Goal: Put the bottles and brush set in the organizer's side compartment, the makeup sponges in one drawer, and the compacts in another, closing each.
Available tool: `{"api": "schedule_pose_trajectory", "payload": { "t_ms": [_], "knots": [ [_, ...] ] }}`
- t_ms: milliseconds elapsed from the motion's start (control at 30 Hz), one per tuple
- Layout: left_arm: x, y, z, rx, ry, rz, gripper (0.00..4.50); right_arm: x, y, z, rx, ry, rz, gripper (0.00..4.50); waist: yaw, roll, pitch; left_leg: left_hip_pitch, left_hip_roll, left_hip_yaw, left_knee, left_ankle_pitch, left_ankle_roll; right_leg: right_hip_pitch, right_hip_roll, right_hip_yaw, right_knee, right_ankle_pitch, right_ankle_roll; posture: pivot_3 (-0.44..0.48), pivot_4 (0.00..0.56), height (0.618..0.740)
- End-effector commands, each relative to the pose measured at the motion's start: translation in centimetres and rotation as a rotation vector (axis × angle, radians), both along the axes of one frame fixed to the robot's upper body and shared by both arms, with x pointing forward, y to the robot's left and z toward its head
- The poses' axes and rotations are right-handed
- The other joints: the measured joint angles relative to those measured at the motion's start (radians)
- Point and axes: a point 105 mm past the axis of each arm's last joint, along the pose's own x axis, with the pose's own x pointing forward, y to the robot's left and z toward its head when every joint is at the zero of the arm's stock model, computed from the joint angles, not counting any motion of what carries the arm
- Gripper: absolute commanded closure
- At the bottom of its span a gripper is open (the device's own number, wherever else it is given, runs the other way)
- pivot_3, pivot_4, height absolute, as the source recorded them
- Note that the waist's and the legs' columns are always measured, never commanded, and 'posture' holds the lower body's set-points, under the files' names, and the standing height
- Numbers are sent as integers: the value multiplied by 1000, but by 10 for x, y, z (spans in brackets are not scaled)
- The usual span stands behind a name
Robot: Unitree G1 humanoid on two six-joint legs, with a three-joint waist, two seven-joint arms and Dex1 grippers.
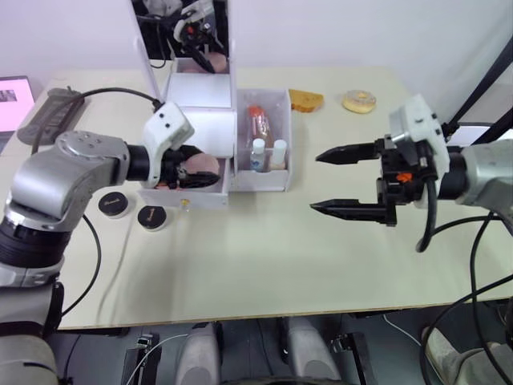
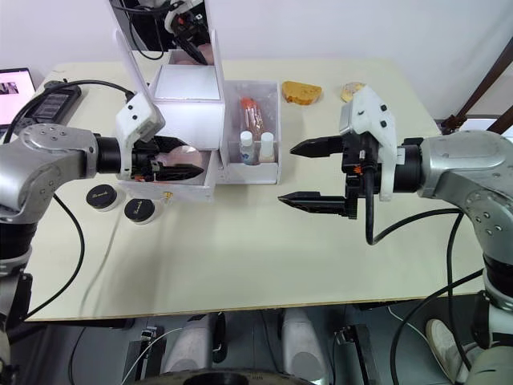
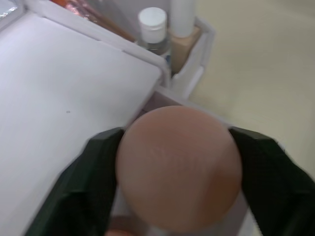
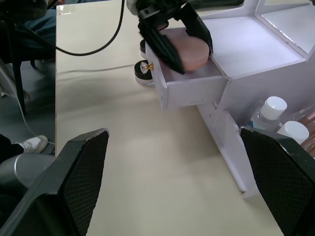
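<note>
Left gripper is pinching a pink makeup sponge over the open drawer of the organizer; right gripper hangs spread wide over bare table.

Head views: both bottles stand in the side compartment with the brush set lying behind them, and the two compacts sit on the table just left of the drawer, near its gold knob. Left wrist view: the sponge fills the gap between the black fingers, white drawer wall right under it, bottles just past the corner. Right wrist view: its own fingers are far apart, and across the table you see the other gripper clamped on the sponge above the pulled-out drawer, one compact peeking behind the knob.
</note>
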Motion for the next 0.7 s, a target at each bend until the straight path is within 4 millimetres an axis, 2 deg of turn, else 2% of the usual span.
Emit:
{"api": "schedule_pose_trajectory", "payload": {
  "t_ms": [33, 233, 333, 500, 700],
  "knots": [
    [-1, 2, 17, -7, -64, 7, 17, -3, -2, 10, 4, -55, 1, 0, 3, 0, 0, 0, 0, 0, 1, 0, 0, 0, 0, 0, 1, 0, 0, 0, 150, 738],
    [-7, 5, 35, -20, -96, 15, 17, -2, -2, 9, 3, -47, 21, 0, 3, 0, 0, 0, 0, 0, 1, 0, 0, 1, 0, 0, 1, 0, 0, 0, 150, 738],
    [-14, 5, 49, -108, -111, 4, 17, -1, -3, 9, 5, -47, 27, 0, 1, 0, 0, 0, 0, 0, 0, 0, 0, 0, 0, 0, 0, 0, 1, 0, 150, 738],
    [-43, 18, 67, -228, -164, -75, 17, 5, -8, 9, -15, -75, 34, 0, -7, 0, 0, 0, 0, -1, 0, 0, 0, 0, 0, 0, 1, -1, 2, 0, 150, 738],
    [-62, 61, 48, -205, -234, 30, 17, 27, -18, 16, -55, -172, -11, 0, -7, 0, 0, 2, 0, 0, 0, 0, 0, 0, 0, 0, 3, -1, 2, 0, 150, 738]
  ]
}}
